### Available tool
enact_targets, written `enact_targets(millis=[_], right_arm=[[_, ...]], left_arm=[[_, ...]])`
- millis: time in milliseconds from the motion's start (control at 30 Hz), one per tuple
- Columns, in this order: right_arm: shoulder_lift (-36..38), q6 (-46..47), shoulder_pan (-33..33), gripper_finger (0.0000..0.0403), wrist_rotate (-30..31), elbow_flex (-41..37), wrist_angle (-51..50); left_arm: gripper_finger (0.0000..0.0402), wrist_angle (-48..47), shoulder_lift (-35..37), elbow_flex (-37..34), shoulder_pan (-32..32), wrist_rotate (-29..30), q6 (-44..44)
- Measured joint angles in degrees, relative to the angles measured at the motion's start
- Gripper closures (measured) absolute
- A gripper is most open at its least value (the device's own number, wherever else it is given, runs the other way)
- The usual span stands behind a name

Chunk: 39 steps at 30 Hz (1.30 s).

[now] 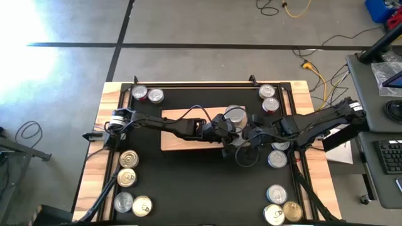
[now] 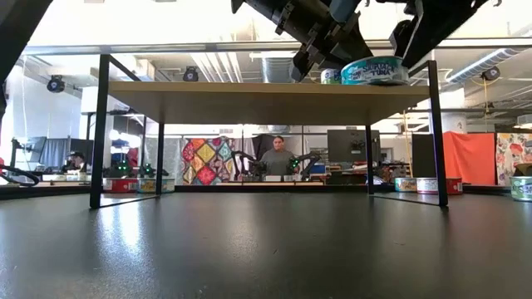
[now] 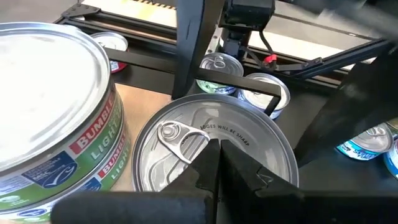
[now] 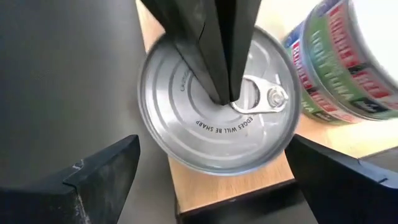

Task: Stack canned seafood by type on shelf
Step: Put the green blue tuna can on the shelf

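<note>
Shelf (image 1: 179,139): flat pale wood board on thin black metal legs, mid-frame in the high view, standing over a matte black mat (image 1: 201,182). In the low view the board runs across the upper middle, open space beneath it.

Silver-lidded tin (image 4: 217,102): round, ribbed lid with pull tab and embossed rim lettering, sitting at the board's right end, overhanging the corner edge. Blue label seen side-on in the low view, upper right.

Left gripper (image 4: 217,87): fingers pressed together, tips down on the lid's centre beside the tab; holds nothing.

Right gripper (image 4: 211,180): fingers spread wide, one to each side of the same tin, neither touching it.

Green-and-red labelled tin (image 3: 56,118): smooth plain lid, just beside the silver-lidded one on the board; cut off at frame edges in both wrist views.

Loose tins (image 1: 129,168) sit in clusters at the mat's four corners in the high view; labels too small to read.

The arms hide the board's right end from above.
</note>
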<state>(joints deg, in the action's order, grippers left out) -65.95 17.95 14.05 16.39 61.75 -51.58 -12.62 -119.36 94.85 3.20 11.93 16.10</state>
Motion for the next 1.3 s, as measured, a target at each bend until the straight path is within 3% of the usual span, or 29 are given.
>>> enact_targets(millis=[433,1100,1300], right_arm=[[2.3,1.8,0.4,0.0014,0.4,8.9,-3.6],[2.1,10.7,5.0,0.0014,0.5,8.9,-4.0],[2.1,16.9,8.7,0.0014,0.1,8.8,-11.7]], left_arm=[[0.0402,-2.0,1.8,-0.3,-0.1,1.1,0.1],[0.0402,-2.0,2.3,-0.3,-1.5,1.0,-0.4],[0.0402,-2.2,3.1,-0.4,-1.5,0.7,-0.7]])
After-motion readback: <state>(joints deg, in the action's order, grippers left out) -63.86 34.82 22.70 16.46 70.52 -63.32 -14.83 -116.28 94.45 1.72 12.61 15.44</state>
